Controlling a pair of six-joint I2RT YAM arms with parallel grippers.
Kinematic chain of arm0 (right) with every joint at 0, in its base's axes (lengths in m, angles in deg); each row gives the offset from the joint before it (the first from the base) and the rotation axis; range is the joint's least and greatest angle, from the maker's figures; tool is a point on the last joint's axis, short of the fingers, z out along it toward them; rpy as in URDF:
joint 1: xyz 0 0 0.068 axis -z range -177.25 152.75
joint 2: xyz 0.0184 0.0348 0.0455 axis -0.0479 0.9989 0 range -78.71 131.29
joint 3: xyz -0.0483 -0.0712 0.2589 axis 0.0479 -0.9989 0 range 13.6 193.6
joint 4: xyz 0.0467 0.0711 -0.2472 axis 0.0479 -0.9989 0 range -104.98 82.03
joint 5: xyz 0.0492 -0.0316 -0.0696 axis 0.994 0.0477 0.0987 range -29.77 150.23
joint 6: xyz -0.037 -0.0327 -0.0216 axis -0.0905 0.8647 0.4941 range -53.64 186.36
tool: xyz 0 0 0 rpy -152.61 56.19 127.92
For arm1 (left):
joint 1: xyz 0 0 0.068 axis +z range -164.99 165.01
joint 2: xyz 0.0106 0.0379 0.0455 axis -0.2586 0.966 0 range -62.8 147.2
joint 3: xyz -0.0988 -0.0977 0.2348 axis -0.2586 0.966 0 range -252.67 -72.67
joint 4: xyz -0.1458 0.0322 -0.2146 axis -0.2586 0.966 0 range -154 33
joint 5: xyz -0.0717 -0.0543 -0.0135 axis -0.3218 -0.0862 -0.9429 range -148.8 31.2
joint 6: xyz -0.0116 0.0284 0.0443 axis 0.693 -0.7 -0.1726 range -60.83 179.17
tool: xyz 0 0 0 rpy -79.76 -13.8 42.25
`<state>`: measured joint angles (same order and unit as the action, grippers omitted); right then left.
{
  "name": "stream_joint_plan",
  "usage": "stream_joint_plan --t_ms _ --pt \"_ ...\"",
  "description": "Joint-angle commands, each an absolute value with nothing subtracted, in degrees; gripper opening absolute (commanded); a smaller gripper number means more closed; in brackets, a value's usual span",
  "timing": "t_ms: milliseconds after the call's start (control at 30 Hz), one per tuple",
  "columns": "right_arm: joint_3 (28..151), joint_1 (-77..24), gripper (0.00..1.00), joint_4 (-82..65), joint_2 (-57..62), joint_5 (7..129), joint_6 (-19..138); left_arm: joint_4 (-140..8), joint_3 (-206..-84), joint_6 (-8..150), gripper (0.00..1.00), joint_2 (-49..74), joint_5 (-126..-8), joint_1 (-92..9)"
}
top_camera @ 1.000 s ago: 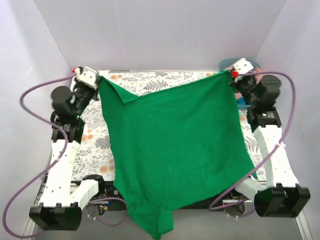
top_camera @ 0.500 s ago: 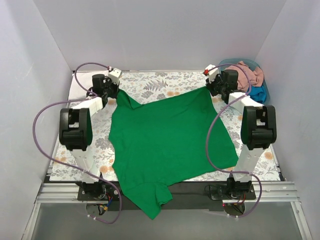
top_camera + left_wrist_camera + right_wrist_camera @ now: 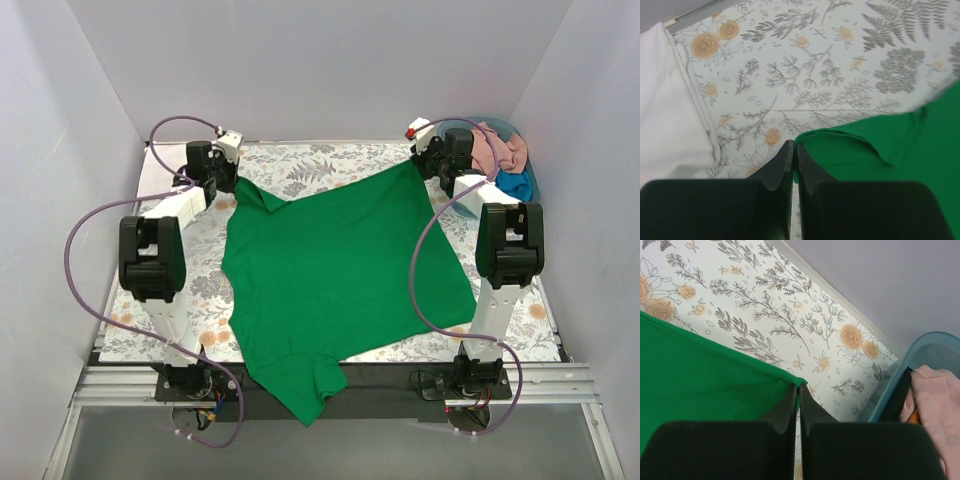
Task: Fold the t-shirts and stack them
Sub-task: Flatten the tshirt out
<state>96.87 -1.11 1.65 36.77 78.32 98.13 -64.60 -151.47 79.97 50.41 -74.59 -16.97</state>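
Note:
A bright green t-shirt (image 3: 340, 270) lies spread on the floral table covering, its near end hanging over the table's front edge. My left gripper (image 3: 232, 180) is shut on the shirt's far-left corner (image 3: 840, 150), a little above the table. My right gripper (image 3: 422, 165) is shut on the far-right corner (image 3: 715, 370), also a little above the table. A salmon-pink shirt (image 3: 495, 148) and a blue shirt (image 3: 515, 186) lie bunched in the blue tub (image 3: 528, 165) at the back right; the pink one also shows in the right wrist view (image 3: 935, 400).
The blue tub's rim (image 3: 900, 365) stands close to the right of my right gripper. White walls enclose the table on the left, back and right. A white cloth or sheet edge (image 3: 670, 115) lies left of my left gripper.
Both arms have lowered the green shirt from held up in the air to spread on the table. In the last half second the right corner moved slightly back.

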Motion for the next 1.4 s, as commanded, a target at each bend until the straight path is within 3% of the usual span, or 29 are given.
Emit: stream_joint_plan --t_ms 0,400,800,933,1367 --pt "98.51 -0.94 0.01 5.03 35.20 77.98 99.14 -57.59 -148.26 81.40 0.00 38.29 -73.92 -19.64" --pt "94.03 0.55 0.01 4.51 30.46 80.18 101.34 -34.92 -142.80 90.10 0.00 21.32 -67.33 -33.52" --pt "84.97 4.24 0.01 2.22 24.65 84.93 107.48 -23.39 -132.79 93.70 0.00 13.68 -78.49 -35.20" --pt "85.41 4.24 0.01 1.52 24.74 85.37 107.32 -22.96 -134.27 94.33 0.00 12.52 -73.66 -35.20" --pt "81.54 4.50 0.01 -3.23 18.33 86.51 112.68 -15.22 -141.91 92.13 0.00 10.15 -74.63 -35.03"
